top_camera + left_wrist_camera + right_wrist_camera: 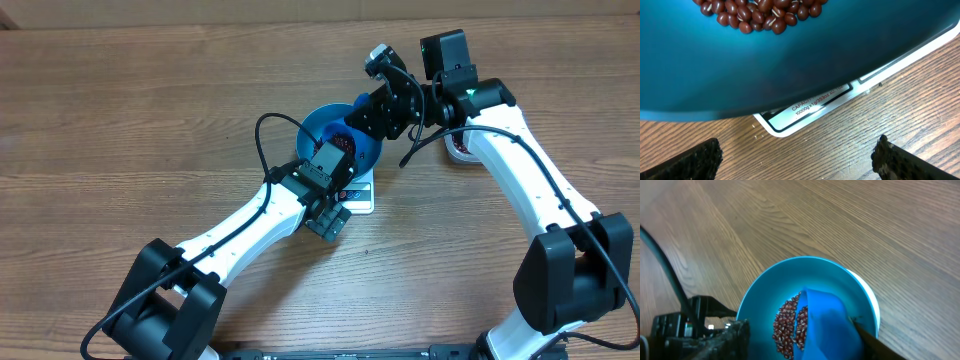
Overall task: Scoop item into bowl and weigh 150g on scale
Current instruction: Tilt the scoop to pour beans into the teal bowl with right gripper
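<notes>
Beans (787, 325) lie in the blue bowl (765, 287) on the scale (805, 107) (blue scoop (827, 320) among them). Left claw (797, 159) gapes beside the bowl; right claw (805, 340), released, straddles the scoop.

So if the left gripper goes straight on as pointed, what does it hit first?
Probably the wooden table top, just beside the white scale; depth is unclear.

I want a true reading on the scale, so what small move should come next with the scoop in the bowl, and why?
Probably lift the scoop straight up and clear of the bowl. It sits inside, over the beans, and the bowl rests on the scale, so any contact could add its weight to the reading.
</notes>
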`<act>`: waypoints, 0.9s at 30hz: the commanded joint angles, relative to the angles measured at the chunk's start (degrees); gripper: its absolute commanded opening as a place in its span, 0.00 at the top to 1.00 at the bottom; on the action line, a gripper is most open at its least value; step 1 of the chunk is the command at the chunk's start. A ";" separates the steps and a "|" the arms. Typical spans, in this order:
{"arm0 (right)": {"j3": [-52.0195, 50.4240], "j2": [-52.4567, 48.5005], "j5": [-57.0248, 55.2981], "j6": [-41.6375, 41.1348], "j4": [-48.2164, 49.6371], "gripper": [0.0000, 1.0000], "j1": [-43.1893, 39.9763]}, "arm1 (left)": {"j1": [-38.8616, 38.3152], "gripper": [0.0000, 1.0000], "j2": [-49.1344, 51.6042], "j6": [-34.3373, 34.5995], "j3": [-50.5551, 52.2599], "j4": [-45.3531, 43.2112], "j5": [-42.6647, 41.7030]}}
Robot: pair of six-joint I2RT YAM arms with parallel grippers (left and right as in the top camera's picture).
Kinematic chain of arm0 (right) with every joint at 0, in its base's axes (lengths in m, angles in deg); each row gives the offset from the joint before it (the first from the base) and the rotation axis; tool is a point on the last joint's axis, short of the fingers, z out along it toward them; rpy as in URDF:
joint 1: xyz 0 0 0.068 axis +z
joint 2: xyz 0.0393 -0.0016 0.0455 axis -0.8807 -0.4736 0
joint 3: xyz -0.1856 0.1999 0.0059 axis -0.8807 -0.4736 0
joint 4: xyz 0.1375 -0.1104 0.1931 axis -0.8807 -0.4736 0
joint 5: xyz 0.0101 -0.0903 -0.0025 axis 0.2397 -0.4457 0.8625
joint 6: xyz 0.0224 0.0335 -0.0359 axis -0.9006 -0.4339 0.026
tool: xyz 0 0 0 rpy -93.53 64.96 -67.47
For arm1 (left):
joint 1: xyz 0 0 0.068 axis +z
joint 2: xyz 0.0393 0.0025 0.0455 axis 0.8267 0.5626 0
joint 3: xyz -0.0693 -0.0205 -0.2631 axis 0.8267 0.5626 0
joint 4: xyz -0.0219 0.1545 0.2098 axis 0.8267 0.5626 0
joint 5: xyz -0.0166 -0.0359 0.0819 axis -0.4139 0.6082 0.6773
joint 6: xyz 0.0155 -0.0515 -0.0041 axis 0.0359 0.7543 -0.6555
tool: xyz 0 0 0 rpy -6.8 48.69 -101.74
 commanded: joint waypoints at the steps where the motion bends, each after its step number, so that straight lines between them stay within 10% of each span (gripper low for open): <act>1: 1.11 -0.50 -2.32 0.02 0.22 0.36 0.22 | -0.37 0.01 0.44 -1.11 0.13 -0.17 0.50; 8: 1.11 -2.58 -3.74 -0.02 -0.17 0.34 0.22 | -0.37 0.00 0.44 -1.11 0.13 -0.17 0.50; 16: 1.14 -2.99 -3.85 -0.07 1.03 0.82 0.20 | -0.37 0.00 0.44 -1.14 0.13 -0.15 0.50; 24: 1.11 -3.02 -2.60 -0.24 0.83 0.78 0.22 | -0.37 0.01 0.44 -1.11 0.13 -0.15 0.50; 27: 1.11 -3.02 -2.60 -0.24 1.14 0.91 0.22 | -0.37 0.00 0.44 -1.11 0.13 -0.17 0.50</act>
